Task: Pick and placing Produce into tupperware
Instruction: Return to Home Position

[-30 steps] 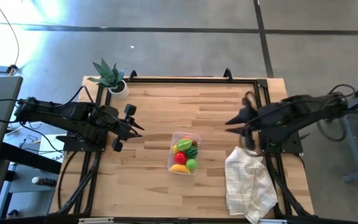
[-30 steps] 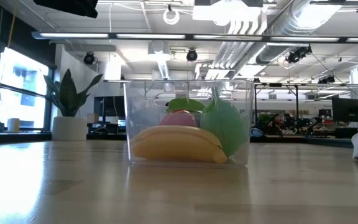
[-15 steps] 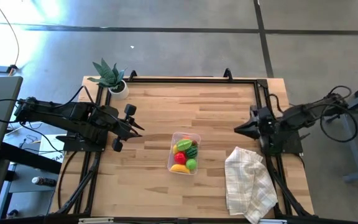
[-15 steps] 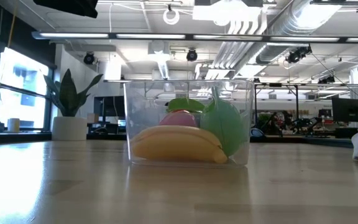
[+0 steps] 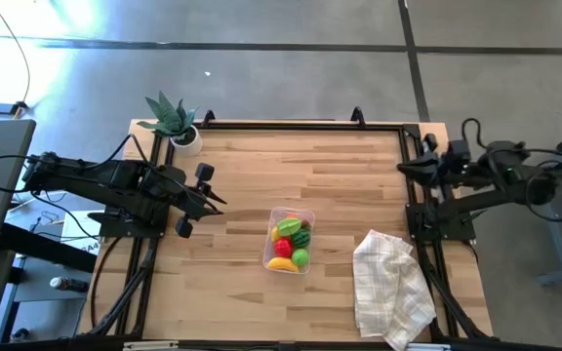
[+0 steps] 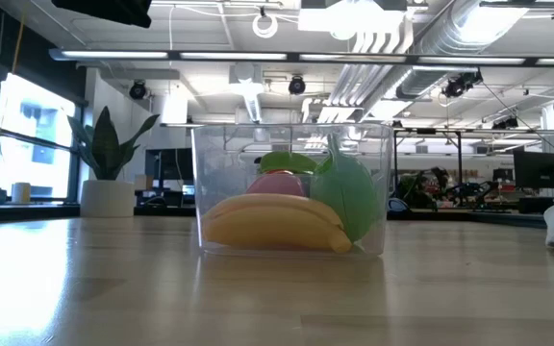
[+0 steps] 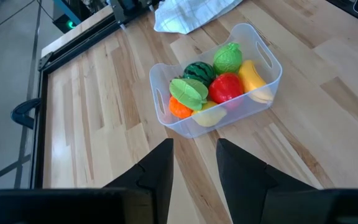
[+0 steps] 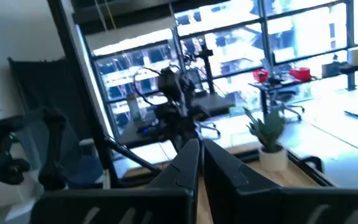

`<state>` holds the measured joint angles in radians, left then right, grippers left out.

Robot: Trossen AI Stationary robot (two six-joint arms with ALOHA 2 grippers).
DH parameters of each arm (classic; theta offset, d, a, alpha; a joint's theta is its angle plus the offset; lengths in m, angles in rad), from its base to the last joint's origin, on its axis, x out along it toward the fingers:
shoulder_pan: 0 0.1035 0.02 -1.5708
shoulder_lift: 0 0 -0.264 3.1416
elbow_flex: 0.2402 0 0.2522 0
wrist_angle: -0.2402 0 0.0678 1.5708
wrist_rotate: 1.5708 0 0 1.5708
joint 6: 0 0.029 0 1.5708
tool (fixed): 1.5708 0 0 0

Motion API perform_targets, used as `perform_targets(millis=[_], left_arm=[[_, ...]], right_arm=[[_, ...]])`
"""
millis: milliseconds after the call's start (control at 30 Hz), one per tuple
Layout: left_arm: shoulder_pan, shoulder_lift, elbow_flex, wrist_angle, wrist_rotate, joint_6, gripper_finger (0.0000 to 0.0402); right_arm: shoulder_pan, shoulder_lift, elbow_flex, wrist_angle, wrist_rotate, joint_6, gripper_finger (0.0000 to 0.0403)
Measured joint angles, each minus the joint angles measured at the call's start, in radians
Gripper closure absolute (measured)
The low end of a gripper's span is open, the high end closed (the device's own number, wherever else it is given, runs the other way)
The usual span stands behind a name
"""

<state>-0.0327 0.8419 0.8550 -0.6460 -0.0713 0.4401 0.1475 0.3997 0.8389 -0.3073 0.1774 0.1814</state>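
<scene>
**High view.** My right claw [image 5: 404, 168] now sits at the right edge of the table [image 5: 349, 175]. Half a second ago it was further in over the surface, near the cloth [image 5: 390, 288]. My left claw [image 5: 218, 203] waits at the left edge, unmoved. One tupperware [image 5: 294, 210] stands near the middle of the surface, unmoved, with the produce [image 5: 289, 242] inside it. There is one cloth, in the corner opposite the one potted plant [image 5: 172, 119].

**Low view.** Nothing differs. The one tub has a banana [image 6: 272, 226] along its front wall, with a green piece [image 6: 349, 197] and a pinkish piece [image 6: 277, 183] behind it. Part of my left claw shows at the top left edge.

**Left wrist view.** My left claw [image 7: 194, 165] has its fingers apart and holds nothing. I count seven pieces in the tub:
- one watermelon [image 7: 199, 70]
- one pale green fruit [image 7: 227, 57]
- one banana
- one red fruit [image 7: 226, 87]
- one flat green piece [image 7: 189, 91]
- one orange [image 7: 180, 107]
- one lemon [image 7: 207, 115]

**Right wrist view.** My right claw [image 8: 197, 165] has its fingers drawn almost together, with only a thin gap, and grips nothing.
</scene>
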Motion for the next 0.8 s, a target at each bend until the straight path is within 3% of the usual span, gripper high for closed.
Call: perform_targets(millis=[200,500,800], left_arm=[[0.000,0.000,0.000,0.000,0.000,0.000,0.0291],[0.000,0.000,0.000,0.000,0.000,0.000,0.0291],[0.000,0.000,0.000,0.000,0.000,0.000,0.0291]], right_arm=[[-0.018,-0.120,-0.028,-0.077,-0.027,0.060,0.0391],[-0.018,-0.226,-0.216,-0.075,-0.040,0.179,0.0391],[-0.018,-0.268,-0.450,0.207,-0.097,0.233,0.0391]])
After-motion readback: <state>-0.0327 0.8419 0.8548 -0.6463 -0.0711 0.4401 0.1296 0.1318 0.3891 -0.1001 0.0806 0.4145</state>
